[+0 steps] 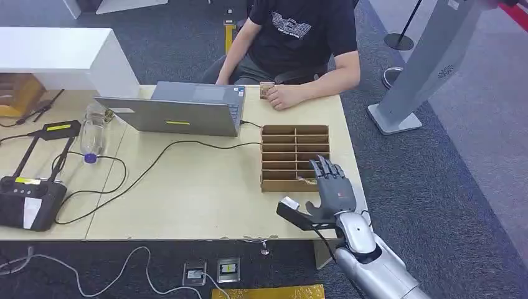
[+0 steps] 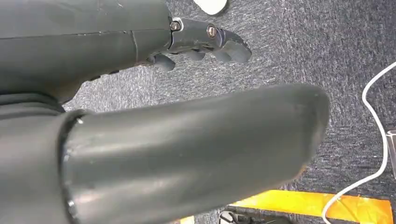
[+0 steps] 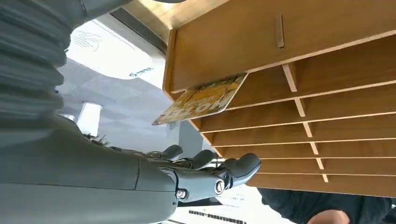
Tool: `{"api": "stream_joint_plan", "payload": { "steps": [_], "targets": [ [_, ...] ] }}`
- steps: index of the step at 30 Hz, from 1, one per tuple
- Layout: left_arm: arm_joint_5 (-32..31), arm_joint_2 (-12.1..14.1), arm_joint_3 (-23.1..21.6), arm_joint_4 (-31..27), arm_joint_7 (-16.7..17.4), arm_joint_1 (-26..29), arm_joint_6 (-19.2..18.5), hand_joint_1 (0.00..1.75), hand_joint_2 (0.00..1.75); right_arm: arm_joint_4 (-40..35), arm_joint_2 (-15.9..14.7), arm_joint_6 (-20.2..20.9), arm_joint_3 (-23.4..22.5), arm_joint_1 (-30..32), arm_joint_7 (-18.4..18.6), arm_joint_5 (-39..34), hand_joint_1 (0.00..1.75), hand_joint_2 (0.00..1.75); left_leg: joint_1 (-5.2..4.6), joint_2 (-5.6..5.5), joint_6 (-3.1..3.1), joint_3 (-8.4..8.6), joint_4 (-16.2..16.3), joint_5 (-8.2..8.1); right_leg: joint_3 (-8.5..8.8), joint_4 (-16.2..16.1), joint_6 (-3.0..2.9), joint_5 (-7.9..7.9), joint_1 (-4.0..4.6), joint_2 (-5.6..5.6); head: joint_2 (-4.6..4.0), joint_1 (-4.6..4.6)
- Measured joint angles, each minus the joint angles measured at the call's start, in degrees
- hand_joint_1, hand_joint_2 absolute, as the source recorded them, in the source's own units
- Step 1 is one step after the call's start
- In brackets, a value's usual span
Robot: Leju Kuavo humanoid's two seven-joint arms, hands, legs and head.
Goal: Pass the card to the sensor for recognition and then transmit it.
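Yellow printed card (image 3: 201,99) tilted; sticking out of wooden rack's (image 3: 299,116) nearest slot

Silver arm (image 1: 373,261), seemingly dark-grey hand (image 1: 333,187)

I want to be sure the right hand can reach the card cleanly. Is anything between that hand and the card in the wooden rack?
Nothing visible. The right hand hovers open just in front of the wooden rack, and the yellow card sticks out of the nearest slot toward it, with open air between.
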Motion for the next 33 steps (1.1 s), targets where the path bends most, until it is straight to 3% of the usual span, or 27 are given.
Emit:
{"api": "stream_joint_plan", "payload": {
  "steps": [4,5,6,33],
  "targets": [
    [0.0,0.0,0.0,0.0,0.0,0.0,0.0,0.0,0.0,0.42,0.02,-0.02,0.48,0.0,0.06,-0.17,0.0,1.75,0.0,0.0,0.0,0.0,0.0,0.0,0.0,0.0,0.0,0.0,0.0,0.0,0.0,0.0],
    [0.0,0.0,0.0,0.0,0.0,0.0,0.0,0.0,0.0,0.46,0.02,-0.04,0.55,-0.01,0.11,-0.17,0.14,1.75,0.0,0.0,0.0,0.0,0.0,0.0,0.0,0.0,0.0,0.0,0.0,0.0,0.0,0.0],
    [0.0,0.0,0.0,0.0,0.0,0.0,0.0,0.0,0.0,0.55,0.07,-0.07,0.59,-0.02,0.18,-0.17,1.71,1.75,0.0,0.0,0.0,0.0,0.0,0.0,0.0,0.0,0.0,0.0,0.0,0.0,0.0,0.0],
    [-0.04,0.0,0.0,0.0,0.09,-0.06,0.02,0.0,0.0,2.06,0.72,-0.24,1.33,-0.92,0.02,-1.2,1.75,1.75,0.0,0.0,0.0,0.02,0.0,0.0,0.01,0.0,0.0,0.0,0.0,0.0,0.0,0.0]
  ]
}}
